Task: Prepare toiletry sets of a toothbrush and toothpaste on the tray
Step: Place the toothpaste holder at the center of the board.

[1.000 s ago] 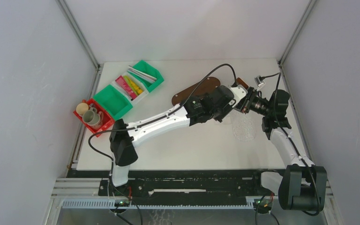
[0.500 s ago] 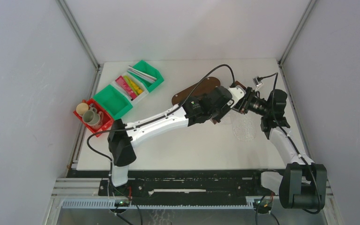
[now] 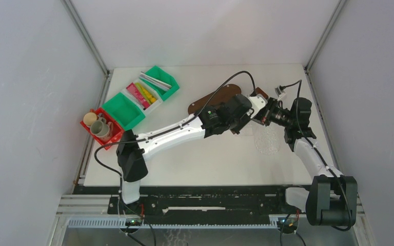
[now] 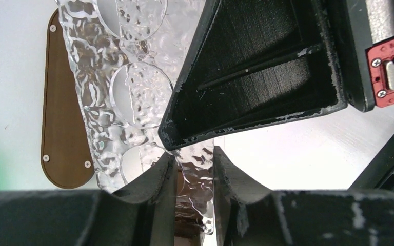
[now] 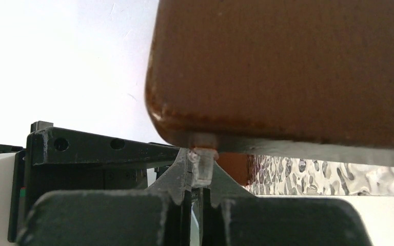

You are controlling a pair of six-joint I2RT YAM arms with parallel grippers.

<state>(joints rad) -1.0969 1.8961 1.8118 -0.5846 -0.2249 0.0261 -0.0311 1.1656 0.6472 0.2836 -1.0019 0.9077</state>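
While left pincer (image 4: 194, 165) grips clear tray panel (image 4: 90, 92), right pincer (image 5: 200, 173) pinches clear peg (image 5: 203, 158) under brown board (image 5: 287, 66).

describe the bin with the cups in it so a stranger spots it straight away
Look at the left edge of the white table, where small open bins run in a diagonal row. The red plastic bin sits at the row's near end, beside a green bin. It is the only red one and the only one holding mugs.
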